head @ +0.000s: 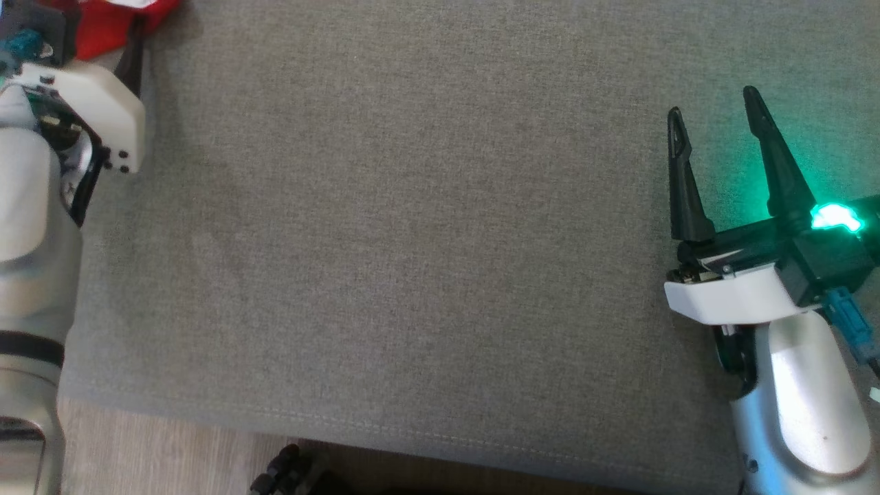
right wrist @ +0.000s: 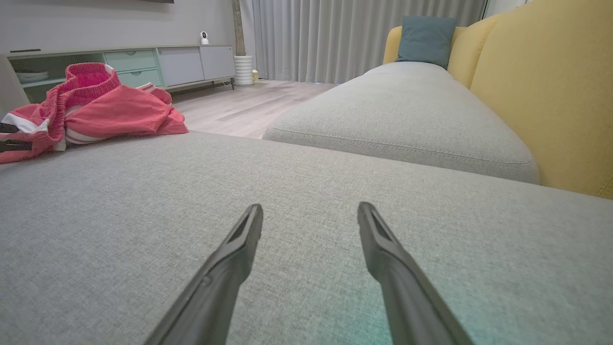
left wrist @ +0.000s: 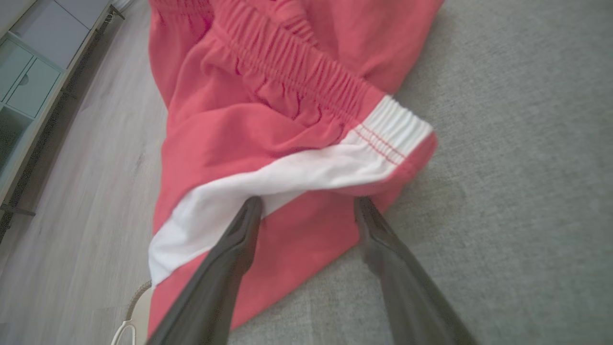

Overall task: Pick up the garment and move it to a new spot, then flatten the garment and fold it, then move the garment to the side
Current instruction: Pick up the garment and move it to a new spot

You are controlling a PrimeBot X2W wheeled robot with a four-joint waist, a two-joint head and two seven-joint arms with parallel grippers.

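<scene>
The garment [left wrist: 268, 124] is a pair of red shorts with a white side stripe and a gathered elastic waistband, crumpled at the left edge of the grey cushion [head: 412, 240]. In the head view the garment [head: 110, 27] peeks out at the top left, behind my left arm's white wrist housing [head: 103, 113]. My left gripper [left wrist: 309, 203] is open, its tips spread over the garment's near hem below the white stripe; whether they touch it I cannot tell. My right gripper [head: 713, 103] is open and empty over bare cushion at the right. In the right wrist view, the right gripper [right wrist: 310, 207] has the garment [right wrist: 115, 112] far to its left.
The cushion's front edge [head: 344, 419] drops to a wooden floor [head: 172, 447]. Beyond it stand a second grey sofa seat [right wrist: 407, 105], a yellow backrest [right wrist: 550, 96] and a blue pillow [right wrist: 424, 40]. A low cabinet [right wrist: 158, 64] lines the wall. A pale cord [left wrist: 129, 311] hangs beside the garment.
</scene>
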